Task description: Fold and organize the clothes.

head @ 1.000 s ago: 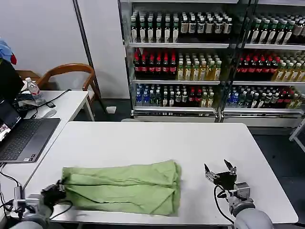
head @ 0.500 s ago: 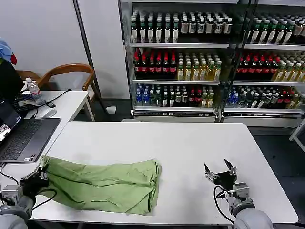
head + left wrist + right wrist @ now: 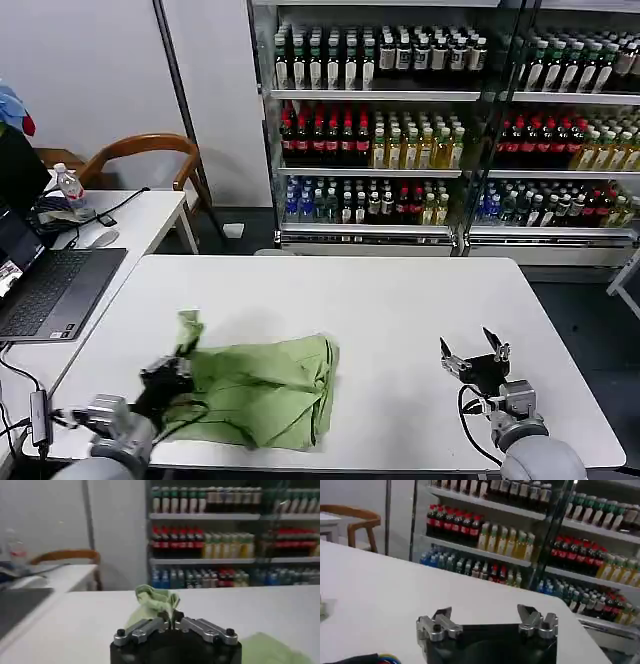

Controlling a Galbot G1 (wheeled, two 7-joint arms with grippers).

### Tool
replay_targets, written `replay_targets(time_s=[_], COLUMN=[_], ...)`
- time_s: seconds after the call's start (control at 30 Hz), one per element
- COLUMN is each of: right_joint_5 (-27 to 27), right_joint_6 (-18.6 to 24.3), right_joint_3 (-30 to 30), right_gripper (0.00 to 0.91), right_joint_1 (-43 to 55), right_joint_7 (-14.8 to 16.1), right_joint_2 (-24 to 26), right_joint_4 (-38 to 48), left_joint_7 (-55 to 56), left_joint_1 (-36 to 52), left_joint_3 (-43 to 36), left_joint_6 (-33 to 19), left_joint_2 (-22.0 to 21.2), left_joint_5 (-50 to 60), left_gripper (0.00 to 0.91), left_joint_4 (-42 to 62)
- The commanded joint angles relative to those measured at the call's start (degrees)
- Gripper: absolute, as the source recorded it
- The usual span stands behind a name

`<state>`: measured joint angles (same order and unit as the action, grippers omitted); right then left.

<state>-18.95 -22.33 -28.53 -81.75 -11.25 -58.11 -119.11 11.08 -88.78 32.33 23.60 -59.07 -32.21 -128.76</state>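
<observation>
The clothes, one light green shirt (image 3: 262,385), lie bunched on the front left part of the white table (image 3: 380,300). My left gripper (image 3: 178,368) is shut on the shirt's left end and holds a corner of cloth raised above the pile. In the left wrist view that green cloth (image 3: 154,605) rises from between the closed fingers of the left gripper (image 3: 172,619). My right gripper (image 3: 475,352) stands open over the bare front right of the table, a good way right of the shirt. The right gripper (image 3: 487,618) has nothing between its fingers.
A second white table at the left carries a laptop (image 3: 45,290), a water bottle (image 3: 70,185) and cables. A wooden chair (image 3: 150,160) stands behind it. Glass-fronted shelves of drink bottles (image 3: 420,130) fill the back. The table's far half is bare.
My left gripper has carried the shirt's left end rightward and up, folding it over the pile. The shirt has bunched shorter. The right gripper has shifted slightly right and stays open.
</observation>
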Motion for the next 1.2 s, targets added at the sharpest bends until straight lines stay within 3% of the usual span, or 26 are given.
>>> replay_targets(time_s=[0.03,0.87,0.9,0.93,1.2], right_joint_5=[0.46,0.95,0.96,0.96,0.89], right_joint_6=[-0.25,-0.52,-0.52,-0.50,-0.47], right_joint_3=[-2.60,-3.28,-3.28,-3.28,-3.26], right_gripper=[0.907,0.907,0.907,0.907,0.907], right_joint_1=[-1.76,-2.69,-2.72,-2.74,-2.58], right_joint_7=[-0.02,-0.02,-0.03,-0.02,-0.02], right_joint_2=[-0.11,-0.84,-0.83,-0.83,-0.63], right_joint_4=[-1.41,-2.00,-1.96,-1.91,-1.67], left_joint_7=[0.98,-1.73,-1.70,-1.65,-3.64], left_joint_1=[5.73,12.68,12.86,13.08,13.45], left_joint_3=[-20.11,-22.65,-22.64,-22.66,-23.43], left_joint_6=[-2.02,-4.26,-4.37,-4.44,-9.00], left_joint_2=[-5.42,-2.50,-2.51,-2.56,-3.59], left_joint_5=[5.16,-1.01,-1.44,-2.24,-9.44], left_gripper=[0.030,0.040,0.081,0.907,0.907], left_joint_4=[1.38,8.00,7.97,7.89,6.07])
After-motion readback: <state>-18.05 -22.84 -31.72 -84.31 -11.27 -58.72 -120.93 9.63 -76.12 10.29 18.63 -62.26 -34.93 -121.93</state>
